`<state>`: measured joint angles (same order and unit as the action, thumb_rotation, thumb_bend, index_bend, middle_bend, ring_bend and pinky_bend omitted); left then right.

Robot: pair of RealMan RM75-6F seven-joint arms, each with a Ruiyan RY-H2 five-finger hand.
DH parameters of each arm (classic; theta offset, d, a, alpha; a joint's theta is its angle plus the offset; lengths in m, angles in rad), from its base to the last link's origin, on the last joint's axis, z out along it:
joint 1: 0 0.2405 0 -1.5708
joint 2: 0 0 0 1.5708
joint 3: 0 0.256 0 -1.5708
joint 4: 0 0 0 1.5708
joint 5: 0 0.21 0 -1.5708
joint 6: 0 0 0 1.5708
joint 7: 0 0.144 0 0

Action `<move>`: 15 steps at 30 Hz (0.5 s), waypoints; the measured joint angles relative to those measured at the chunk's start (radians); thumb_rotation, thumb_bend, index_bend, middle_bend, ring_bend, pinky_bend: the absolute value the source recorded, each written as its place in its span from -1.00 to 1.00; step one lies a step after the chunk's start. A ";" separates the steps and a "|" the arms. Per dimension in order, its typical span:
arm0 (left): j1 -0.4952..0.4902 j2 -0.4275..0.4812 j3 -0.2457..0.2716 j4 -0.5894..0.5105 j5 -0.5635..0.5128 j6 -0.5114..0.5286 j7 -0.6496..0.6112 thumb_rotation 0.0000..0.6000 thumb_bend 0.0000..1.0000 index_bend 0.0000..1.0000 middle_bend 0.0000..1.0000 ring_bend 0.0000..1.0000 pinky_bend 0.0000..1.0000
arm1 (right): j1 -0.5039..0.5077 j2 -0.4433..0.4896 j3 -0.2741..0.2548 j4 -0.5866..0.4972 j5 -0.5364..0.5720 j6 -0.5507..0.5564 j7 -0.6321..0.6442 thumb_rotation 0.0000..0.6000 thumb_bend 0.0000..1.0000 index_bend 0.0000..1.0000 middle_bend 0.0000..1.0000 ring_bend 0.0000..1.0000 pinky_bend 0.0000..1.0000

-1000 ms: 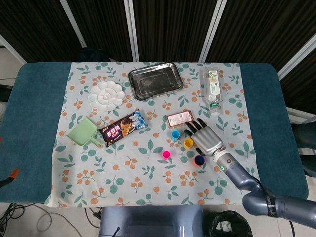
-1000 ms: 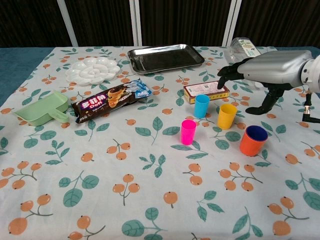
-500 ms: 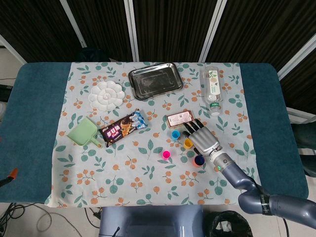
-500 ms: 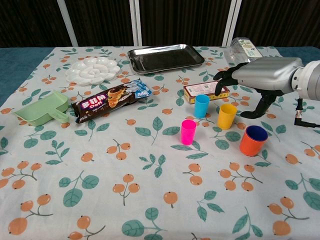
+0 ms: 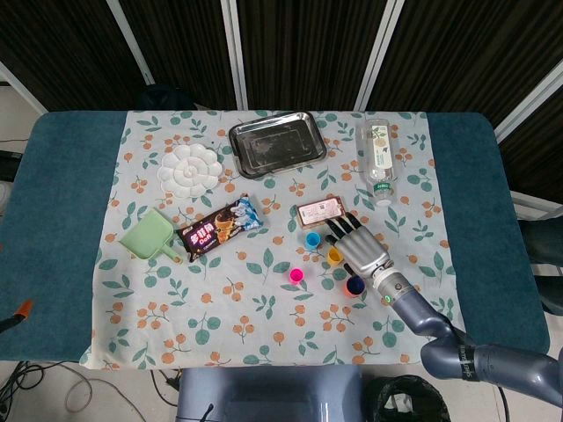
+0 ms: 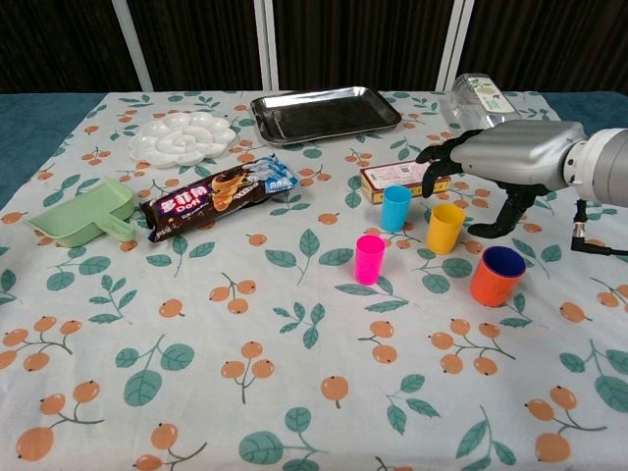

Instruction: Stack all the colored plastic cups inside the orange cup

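The orange cup [image 6: 497, 276] with a dark blue inside stands at the right; it also shows as the orange cup [image 5: 354, 286] from above. A yellow cup [image 6: 444, 228] stands behind it, a blue cup [image 6: 395, 208] further left, and a pink cup [image 6: 370, 259] nearer the front. From above I see the yellow cup [image 5: 335, 255], blue cup [image 5: 312, 239] and pink cup [image 5: 297, 275]. My right hand [image 6: 512, 157] hovers open just above and behind the yellow cup, fingers spread, thumb hanging down to the right. The right hand [image 5: 359, 247] partly covers the yellow cup. My left hand is out of sight.
A small snack box [image 6: 404, 180] lies just behind the blue cup. A clear bottle [image 6: 478, 97] lies at the back right, a steel tray [image 6: 325, 114] at the back centre. A white palette [image 6: 183, 138], chocolate wrapper [image 6: 219, 196] and green scoop [image 6: 85, 216] sit to the left.
My right hand has come down and shifted slightly left, nearer the yellow cup. The cups have not moved.
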<state>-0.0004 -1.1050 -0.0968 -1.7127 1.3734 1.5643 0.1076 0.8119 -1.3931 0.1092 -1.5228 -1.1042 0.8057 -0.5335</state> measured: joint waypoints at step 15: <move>0.000 -0.002 -0.003 0.000 -0.006 0.000 0.000 1.00 -0.62 -0.82 -0.84 -0.99 -1.00 | 0.012 -0.025 -0.003 0.019 0.010 0.007 -0.001 1.00 -0.12 -0.36 -1.00 -0.93 -0.97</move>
<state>-0.0005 -1.1067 -0.0998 -1.7127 1.3675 1.5646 0.1077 0.8237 -1.4182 0.1057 -1.5038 -1.0941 0.8130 -0.5348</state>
